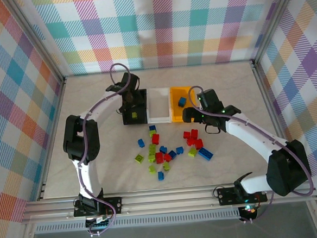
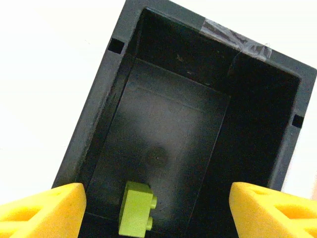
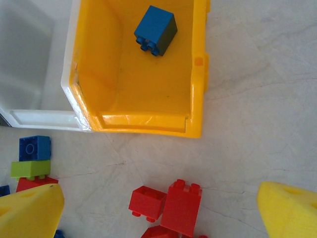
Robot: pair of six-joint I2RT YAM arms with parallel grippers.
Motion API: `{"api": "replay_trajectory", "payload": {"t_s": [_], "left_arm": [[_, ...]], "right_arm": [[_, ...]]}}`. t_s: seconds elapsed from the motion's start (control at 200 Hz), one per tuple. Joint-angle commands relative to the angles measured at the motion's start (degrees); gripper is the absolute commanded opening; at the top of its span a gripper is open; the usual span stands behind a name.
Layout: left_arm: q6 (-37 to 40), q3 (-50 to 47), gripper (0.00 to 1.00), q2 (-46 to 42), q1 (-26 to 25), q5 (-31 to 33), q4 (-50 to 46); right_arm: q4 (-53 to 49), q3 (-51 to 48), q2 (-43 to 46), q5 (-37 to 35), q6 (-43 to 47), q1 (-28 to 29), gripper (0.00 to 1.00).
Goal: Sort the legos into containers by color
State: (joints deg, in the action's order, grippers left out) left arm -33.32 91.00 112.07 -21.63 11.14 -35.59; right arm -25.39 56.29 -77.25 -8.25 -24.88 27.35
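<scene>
- Top view: bright, even light is coming from overhead; the table (image 1: pixel 227 163) is showing only short, soft shadows under the arms and bricks.
- Left wrist view: the surface around the black bin (image 2: pixel 124 44) is blowing out to near white, while the bin's inside is staying dim with a faint sheen glowing on its floor.
- The tape strip (image 2: pixel 237 37) on its rim is catching glare.
- The lime brick (image 2: pixel 136 208) is reading fairly sharp; the left fingertips (image 2: pixel 42 208) are blurring at the bottom corners.
- Right wrist view: the orange-yellow bin (image 3: pixel 198 74) is glinting along its near inner wall.
- The white bin (image 3: pixel 44 119) is washing out.
- The blue brick (image 3: pixel 155 29) is casting a small, soft shadow.
- The right fingertips (image 3: pixel 29 213) are sitting out of focus.
</scene>
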Motion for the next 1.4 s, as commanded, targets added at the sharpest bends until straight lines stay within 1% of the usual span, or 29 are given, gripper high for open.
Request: {"api": "replay_trajectory", "payload": {"t_s": [0.0, 0.16, 0.29, 0.405, 0.455, 0.49, 0.535, 0.585, 0.68, 0.755, 0.845, 0.945, 1.05, 1.14, 1.27, 1.4], "left_arm": [[0.0, -1.3, 0.81, -7.5, -0.6, -1.1, 0.0], [-1.8, -11.7, 0.91, -21.4, -1.7, -4.5, 5.1], [-4.1, -23.4, 1.00, -32.9, -1.7, -8.0, 9.0], [-5.7, -33.5, 1.00, -42.1, -1.7, -10.3, 12.0], [-6.6, -37.1, 1.00, -44.9, -1.6, -11.6, 12.7], [-7.0, -39.1, 1.00, -46.4, -1.5, -12.7, 13.3], [-7.8, -42.0, 1.00, -47.9, -1.3, -13.9, 13.5], [-8.7, -44.6, 1.00, -49.2, -1.0, -15.0, 13.8], [-9.6, -48.4, 1.00, -51.2, -0.4, -16.1, 14.4], [-10.2, -50.5, 1.00, -52.3, 0.1, -17.2, 15.4], [-10.1, -51.5, 1.00, -53.2, 0.4, -17.4, 15.4], [-9.8, -52.1, 1.00, -53.8, 0.9, -17.2, 15.5], [-9.2, -52.2, 1.00, -54.2, 1.5, -17.2, 14.8], [-8.6, -52.4, 1.00, -54.6, 2.5, -17.3, 14.0], [-8.6, -53.5, 1.00, -55.6, 4.0, -18.2, 14.2], [-9.3, -54.8, 1.00, -56.1, 4.8, -19.1, 15.5]], "right_arm": [[-3.3, -0.5, 1.3, 1.4, -1.7, 0.1, 0.99], [-7.6, -3.3, 1.7, 2.5, -4.1, 0.5, 0.92], [-11.0, -8.0, 2.8, 3.3, -6.8, 1.2, 0.86], [-10.1, -12.9, 5.0, 8.2, -6.9, 2.7, 0.84], [-11.2, -13.0, 5.6, 7.9, -6.4, 4.7, 0.80], [-12.6, -12.6, 5.8, 5.8, -6.4, 6.8, 0.78], [-15.3, -11.6, 6.0, 2.2, -7.5, 9.3, 0.77], [-17.1, -11.2, 6.2, 0.7, -8.9, 10.2, 0.76], [-20.1, -12.1, 6.8, -2.2, -11.7, 10.5, 0.70], [-21.5, -13.2, 6.7, -4.1, -13.1, 10.5, 0.70], [-19.5, -14.2, 5.4, -3.2, -13.0, 10.4, 0.77], [-15.4, -14.9, 3.7, -1.2, -11.5, 9.8, 0.83], [-12.7, -15.2, 0.9, 2.2, -10.3, 8.5, 0.83], [-12.4, -15.1, -1.0, 5.5, -9.2, 8.5, 0.79], [-13.0, -16.1, -1.1, 8.6, -9.5, 9.7, 0.70], [-15.8, -15.8, -0.6, 6.1, -11.8, 12.6, 0.63]]}}
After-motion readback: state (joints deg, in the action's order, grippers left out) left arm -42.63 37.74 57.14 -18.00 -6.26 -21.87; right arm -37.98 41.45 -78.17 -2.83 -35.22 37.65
